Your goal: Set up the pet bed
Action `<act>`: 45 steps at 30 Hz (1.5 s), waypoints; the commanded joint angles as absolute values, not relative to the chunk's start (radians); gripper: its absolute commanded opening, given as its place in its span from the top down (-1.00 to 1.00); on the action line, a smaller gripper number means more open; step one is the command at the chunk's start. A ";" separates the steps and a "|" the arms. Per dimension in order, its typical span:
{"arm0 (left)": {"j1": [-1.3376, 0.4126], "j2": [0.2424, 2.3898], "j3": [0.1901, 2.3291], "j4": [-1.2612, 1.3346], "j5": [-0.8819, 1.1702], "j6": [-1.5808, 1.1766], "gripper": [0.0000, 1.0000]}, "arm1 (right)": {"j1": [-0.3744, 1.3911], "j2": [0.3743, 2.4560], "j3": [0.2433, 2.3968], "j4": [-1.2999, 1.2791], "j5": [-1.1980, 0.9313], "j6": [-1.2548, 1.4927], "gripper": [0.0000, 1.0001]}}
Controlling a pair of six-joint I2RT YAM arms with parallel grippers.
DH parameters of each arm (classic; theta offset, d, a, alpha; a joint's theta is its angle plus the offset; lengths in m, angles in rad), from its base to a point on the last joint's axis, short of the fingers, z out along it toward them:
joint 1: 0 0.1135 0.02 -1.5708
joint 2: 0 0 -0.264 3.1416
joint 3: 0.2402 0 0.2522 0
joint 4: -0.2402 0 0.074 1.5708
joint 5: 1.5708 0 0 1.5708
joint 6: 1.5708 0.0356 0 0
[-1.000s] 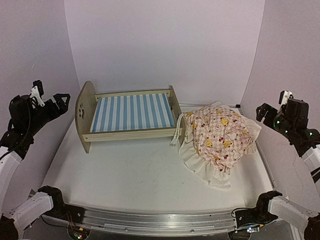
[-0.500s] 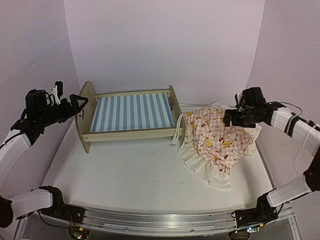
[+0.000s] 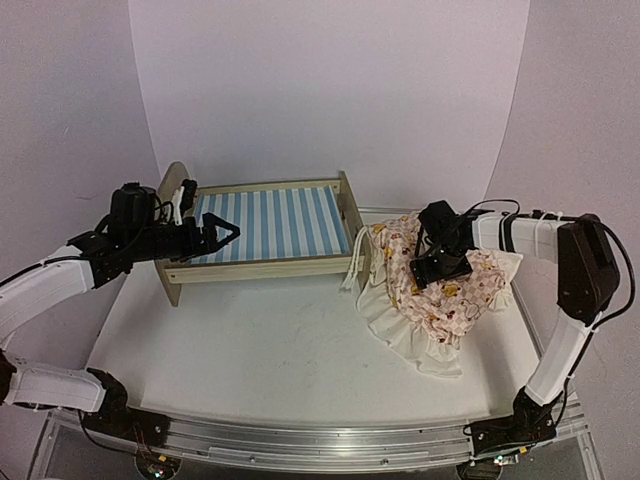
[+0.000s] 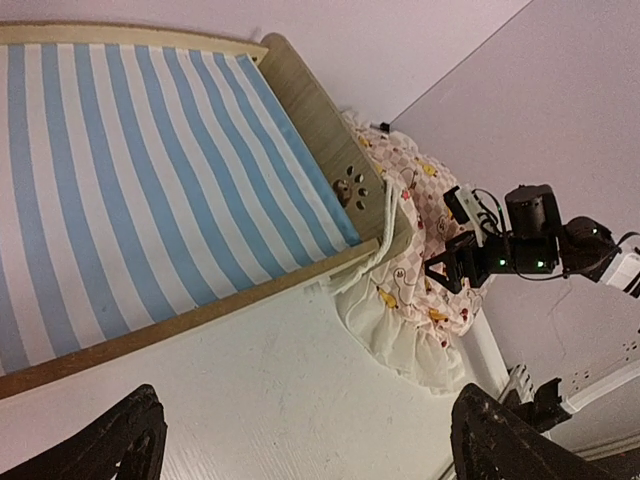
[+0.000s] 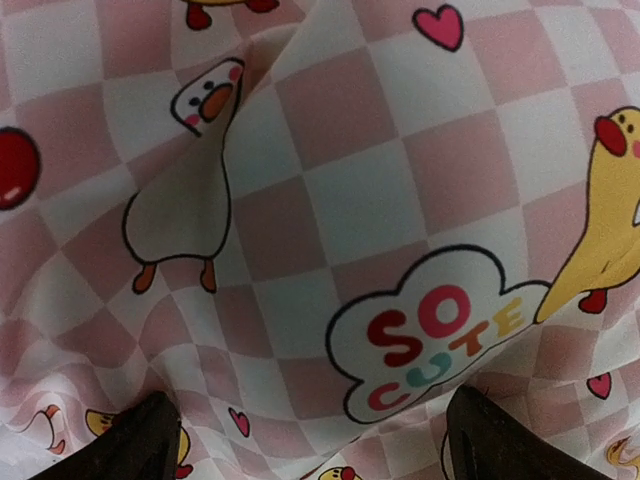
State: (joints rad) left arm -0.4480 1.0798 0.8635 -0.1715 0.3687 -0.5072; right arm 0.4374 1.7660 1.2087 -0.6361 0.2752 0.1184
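The pet bed [image 3: 262, 222] is a light-wood frame with a blue-and-white striped base [image 4: 130, 190], standing at the back left of the table. Its paw-print footboard [image 4: 335, 160] faces the quilt. My left gripper [image 3: 225, 237] hovers open over the bed's front rail, with nothing between its fingers [image 4: 118, 442]. The frilled pink checked quilt [image 3: 445, 290] with duck prints lies bunched to the right of the bed. My right gripper [image 3: 437, 268] is down on the quilt, jaws wide, with the fabric [image 5: 340, 200] bulging between its fingertips [image 5: 145, 440].
White ties [image 3: 352, 268] hang from the quilt against the footboard. The white table [image 3: 270, 350] ends at a metal rail [image 3: 320, 440] along the near edge. Pale walls close in at the back and both sides.
Both arms swung in from the sides. The left gripper moved from beside the headboard to over the bed's front. The right gripper came down onto the quilt.
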 commanded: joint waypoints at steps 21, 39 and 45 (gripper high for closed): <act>-0.904 1.441 0.805 0.342 0.171 -0.667 -0.89 | 0.796 1.379 1.080 -0.336 -0.421 0.519 -0.20; -0.931 1.894 1.054 0.349 0.092 -0.518 -0.79 | 0.173 1.248 0.934 -0.665 0.106 0.490 -0.82; -0.935 2.058 1.152 0.342 0.176 -0.523 -0.67 | 0.172 1.293 0.857 -0.575 -0.092 0.487 -0.61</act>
State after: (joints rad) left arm -0.9268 1.9923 1.0874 0.3099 0.1253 -0.5442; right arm 0.1608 1.2778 0.8997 -0.6632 0.0639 0.4892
